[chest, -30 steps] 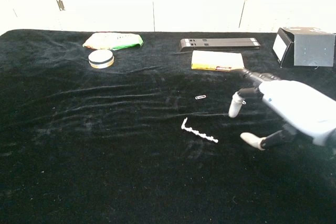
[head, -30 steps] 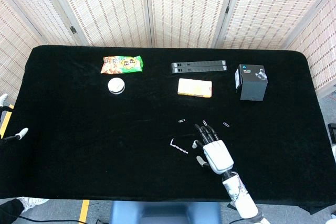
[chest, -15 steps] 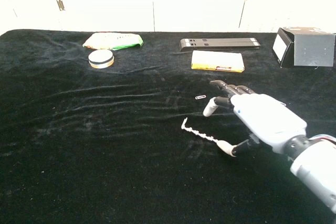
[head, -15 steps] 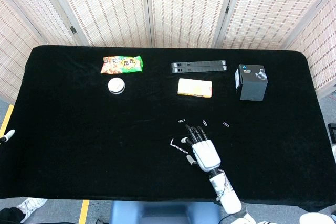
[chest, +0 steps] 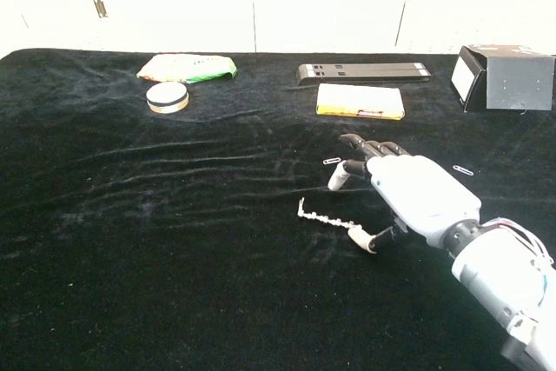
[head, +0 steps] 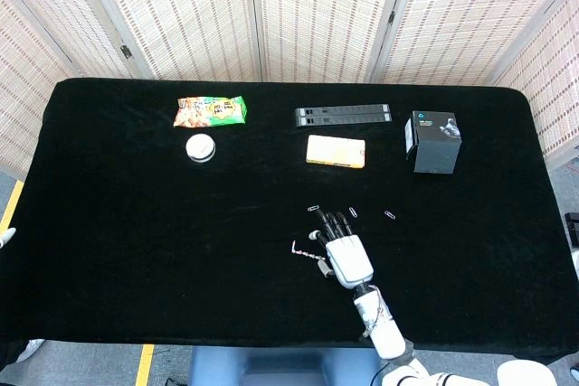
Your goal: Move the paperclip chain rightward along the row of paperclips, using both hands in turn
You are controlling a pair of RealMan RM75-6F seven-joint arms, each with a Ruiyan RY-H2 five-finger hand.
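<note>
On the black table (head: 136, 250) the count runs as follows. One paperclip chain (head: 307, 255), just below frame centre in the head view. Three loose paperclips: one (head: 314, 209), a second (head: 353, 212) and a third (head: 390, 215), in a row right of centre. One green snack packet (head: 211, 111) and one round tin (head: 200, 147), upper left. One long black bar (head: 342, 115), one yellow box (head: 336, 151) and one black box (head: 431, 141), upper right. One robot hand (head: 346, 255), lower centre.
</note>
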